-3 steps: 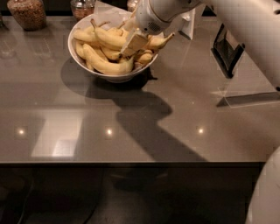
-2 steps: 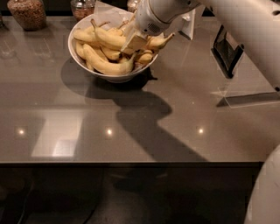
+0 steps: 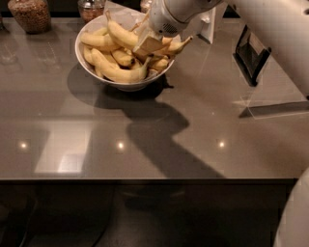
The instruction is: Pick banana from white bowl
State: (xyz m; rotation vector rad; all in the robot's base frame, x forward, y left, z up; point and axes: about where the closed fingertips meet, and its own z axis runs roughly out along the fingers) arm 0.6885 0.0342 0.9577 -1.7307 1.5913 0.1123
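The white bowl (image 3: 126,86) stands at the back of the grey counter and holds several yellow bananas. My gripper (image 3: 147,44) reaches down from the upper right into the right half of the bowl. It is shut on the long curved banana (image 3: 119,33). That banana slants up to the left, its thin stem above the rim. A thicker banana with a dark upturned tip (image 3: 118,72) lies along the front of the bowl. Another banana (image 3: 175,46) pokes out to the right of the gripper.
Two glass jars (image 3: 30,14) (image 3: 91,7) stand at the back left behind the bowl. A white holder (image 3: 210,25) and a black tilted stand (image 3: 250,53) are to the right. The white arm (image 3: 270,29) crosses the upper right. The counter's front edge runs along the lower part.
The long banana has risen a little in the gripper, and its stem end now tips up above the other bananas. The gripper has barely moved.
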